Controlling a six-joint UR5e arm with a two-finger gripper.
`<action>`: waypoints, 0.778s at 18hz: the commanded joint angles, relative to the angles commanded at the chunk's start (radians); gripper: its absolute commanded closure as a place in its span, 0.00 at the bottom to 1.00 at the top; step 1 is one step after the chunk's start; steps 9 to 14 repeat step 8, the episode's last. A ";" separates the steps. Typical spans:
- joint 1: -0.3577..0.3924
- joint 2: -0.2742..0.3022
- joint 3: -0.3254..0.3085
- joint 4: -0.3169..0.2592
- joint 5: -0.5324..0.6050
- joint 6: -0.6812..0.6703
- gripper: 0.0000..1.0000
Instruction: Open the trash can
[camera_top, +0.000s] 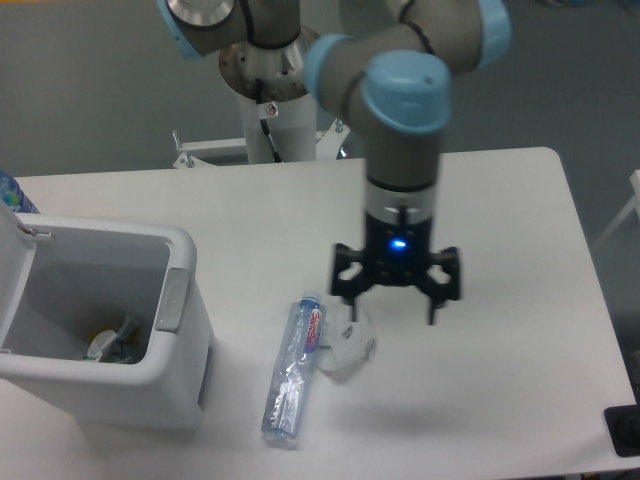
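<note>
camera | trash can (150, 375) at table's (500, 200) left edge, lid up, interior exposed, grey tab (173, 300) on its right rim | gripper (393, 308) well right of trash can, 2 fingers spread wide, holding nothing | bottle (292, 368) and crumpled wrapper (350, 343) between trash can and gripper

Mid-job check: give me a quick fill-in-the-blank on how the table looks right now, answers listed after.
1. The lid of the trash can is ____.
2. The gripper has its fingers spread and holds ____.
3. The clear plastic bottle is lying on the table, to the ____ of the trash can in the picture.
4. The crumpled white wrapper lies beside the bottle's ____ end.

Missing words: open; nothing; right; capped
</note>
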 joint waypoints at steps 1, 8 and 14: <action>0.003 -0.020 0.003 0.002 0.003 0.068 0.00; 0.014 -0.045 -0.005 0.002 0.152 0.205 0.00; 0.014 -0.045 -0.005 0.002 0.152 0.205 0.00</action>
